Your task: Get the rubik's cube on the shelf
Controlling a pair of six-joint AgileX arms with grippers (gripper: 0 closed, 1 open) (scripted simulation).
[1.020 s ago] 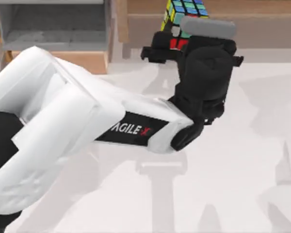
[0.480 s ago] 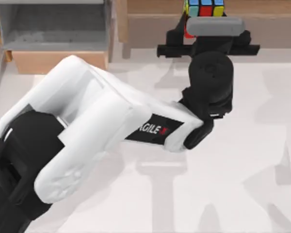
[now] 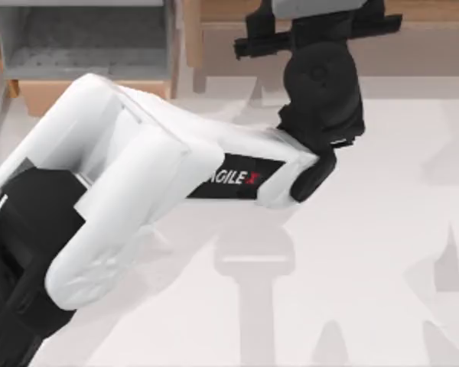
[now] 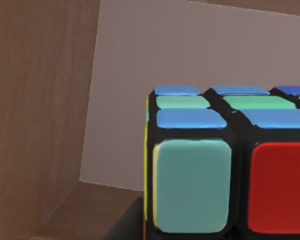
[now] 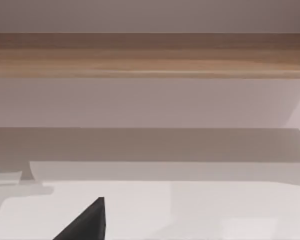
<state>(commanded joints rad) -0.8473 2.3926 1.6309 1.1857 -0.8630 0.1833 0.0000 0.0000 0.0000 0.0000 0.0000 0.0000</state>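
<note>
Clenched on the rubik's cube (image 4: 225,165), by the look of the left gripper (image 3: 314,34) from its own wrist camera, with a dark finger (image 4: 132,227) pressed to the cube's lower edge. Hard to say whether resting on the board or hanging just above it, since cut off below. Carried deep into the shelf (image 3: 428,14) in any case, inside the recess under the top board, near the wooden side wall (image 4: 40,100) and short of the grey back wall (image 4: 190,60).

Seen from above: reaching from the left arm (image 3: 138,176) across the table (image 3: 367,267) to the back edge, wrist tucked against the shelf front, well right of the grey box compartment (image 3: 84,46). Right arm parked, facing the shelf front from over the table.

Risks from here, as a guess:
- Letting go too high means a drop and a tumble, perhaps back out onto the table.
- Pushing further in means knocking the back wall or scraping the side wall (little room to spare there).
- Pulling back before opening fully means dragging the cube out again.
- Lifting on the way out means striking the top board with the wrist.
</note>
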